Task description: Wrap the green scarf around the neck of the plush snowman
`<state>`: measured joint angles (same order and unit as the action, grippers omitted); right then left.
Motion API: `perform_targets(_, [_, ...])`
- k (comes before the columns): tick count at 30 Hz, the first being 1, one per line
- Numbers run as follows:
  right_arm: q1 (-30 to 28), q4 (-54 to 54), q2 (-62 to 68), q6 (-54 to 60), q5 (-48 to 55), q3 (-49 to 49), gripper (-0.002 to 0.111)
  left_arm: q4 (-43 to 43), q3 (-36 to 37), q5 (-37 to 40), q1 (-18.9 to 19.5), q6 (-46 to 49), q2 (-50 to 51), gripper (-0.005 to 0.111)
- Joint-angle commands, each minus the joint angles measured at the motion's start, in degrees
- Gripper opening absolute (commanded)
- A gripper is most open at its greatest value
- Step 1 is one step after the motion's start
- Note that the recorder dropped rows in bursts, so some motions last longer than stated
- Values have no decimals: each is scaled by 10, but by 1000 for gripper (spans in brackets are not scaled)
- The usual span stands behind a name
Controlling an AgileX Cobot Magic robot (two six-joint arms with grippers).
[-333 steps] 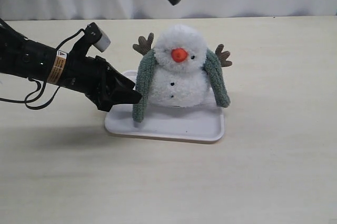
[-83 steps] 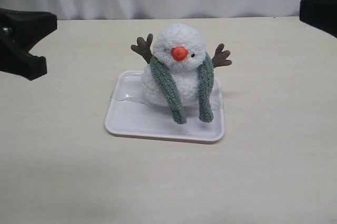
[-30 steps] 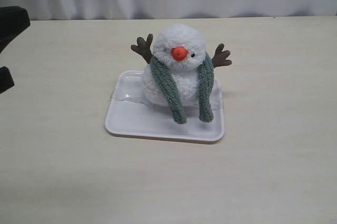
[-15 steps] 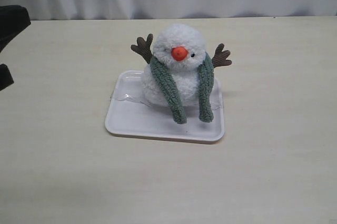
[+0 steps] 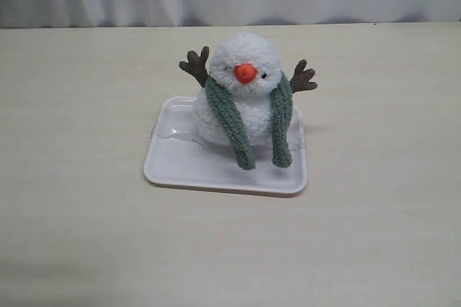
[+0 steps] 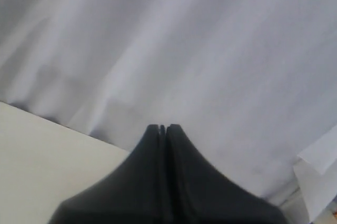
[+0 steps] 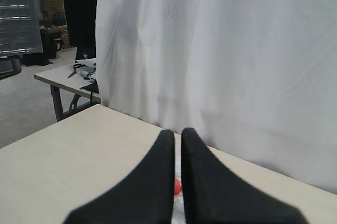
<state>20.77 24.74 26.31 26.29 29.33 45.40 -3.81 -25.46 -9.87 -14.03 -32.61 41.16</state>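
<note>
**With both claws clear of the scene, the scarf sits draped on the snowman**

Although neither arm shows in the exterior view, the work on the toy looks close to finished. The plush snowman (image 5: 245, 91) sits upright toward the 12 o'clock side of a white tray (image 5: 180, 166), which lies near the middle of the pale surface (image 5: 374, 177). The green scarf (image 5: 230, 123) comes round both sides of the neck (image 5: 252, 99), and its two tails hang down the front toward 6 o'clock. The tails lie side by side with white plush showing between them, and their ends reach the tray floor. How the scarf runs behind the head is hidden. The brown twig arms (image 5: 196, 64) stick out at 10 and 2 o'clock, free of the fabric.

The left claw (image 6: 162, 128) is pressed together on nothing and points at the white curtain (image 6: 210, 50). The right claw (image 7: 177, 134) is also closed and empty, with only a thin slit between its fingers and a speck of orange beyond them, likely the nose (image 5: 245, 73).

By my reading, the draping is done. The tails are neither crossed nor tucked, so one more pass over the front is all that could be left, if a full turn is wanted.
</note>
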Motion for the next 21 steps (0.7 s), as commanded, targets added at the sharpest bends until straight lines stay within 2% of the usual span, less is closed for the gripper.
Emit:
perform_targets(1, [0,0,-3,-1,-4,-2,4,-63,1,33,0,159,-25,0])
perform_targets(5, [0,0,-3,-1,-4,-2,4,-58,4,91,0,290,-91,0])
perform_targets(8, [0,0,-3,-1,-4,-2,4,-58,42,42,11,318,-150,0])
perform_targets(10, [0,0,-3,-1,-4,-2,4,-58,84,19,48,318,-190,0])
perform_targets(11, [0,0,-3,-1,-4,-2,4,-58,110,19,85,315,-217,0])
perform_targets(12, [0,0,-3,-1,-4,-2,4,-58,121,19,101,313,-230,0])
perform_targets(13, [0,0,-3,-1,-4,-2,4,-58,143,22,139,307,-258,0])
perform_targets(15, [0,0,-3,-1,-4,-2,4,-58,167,31,181,307,-296,0])
perform_targets(18, [0,0,-3,-1,-4,-2,4,-44,194,51,189,307,-346,0])
perform_targets(21, [0,0,-3,-1,-4,-2,4,30,215,82,189,273,-399,0])
